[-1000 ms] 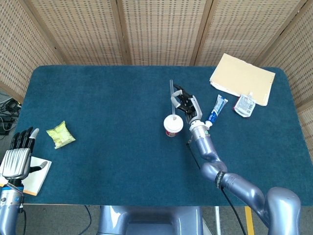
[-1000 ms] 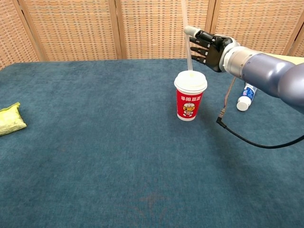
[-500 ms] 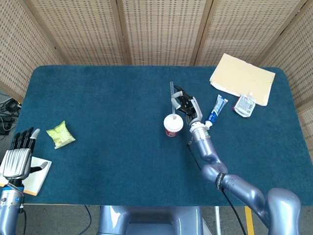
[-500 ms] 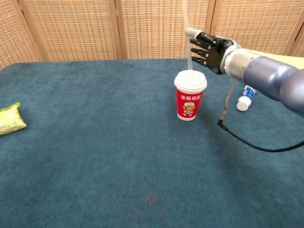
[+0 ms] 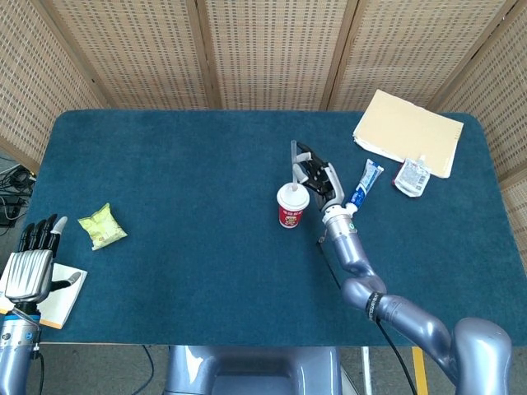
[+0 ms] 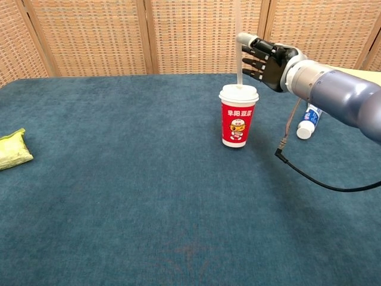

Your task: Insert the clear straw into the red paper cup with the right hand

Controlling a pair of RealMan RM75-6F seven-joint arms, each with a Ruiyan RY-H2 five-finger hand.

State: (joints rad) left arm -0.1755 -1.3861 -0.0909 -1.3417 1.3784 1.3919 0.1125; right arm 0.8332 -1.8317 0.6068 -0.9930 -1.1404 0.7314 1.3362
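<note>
Item: clear straw. Held upright by your right robot hand, pinched near the fingertips, lower end meeting the white lid of the red paper cup. Compared with a second ago the straw stands straighter and sits on the lid's centre; in the head view less of its length shows above the lid, which suggests the tip has begun to enter, though the opening itself is too small to see.

Item: red paper cup. Upright on the table, just left of the right robot hand. It has shifted slightly away from you since the earlier frames, so you are likely nudging it as you press.

Item: left robot hand. Off the table's near-left corner, fingers apart, grasping nothing, unchanged.

Assessment: insertion appears started, not finished. Push straight down along the straw's axis; sideways load may tip the cup.

Also present: snack packet far left; tube beside the right robot hand.
</note>
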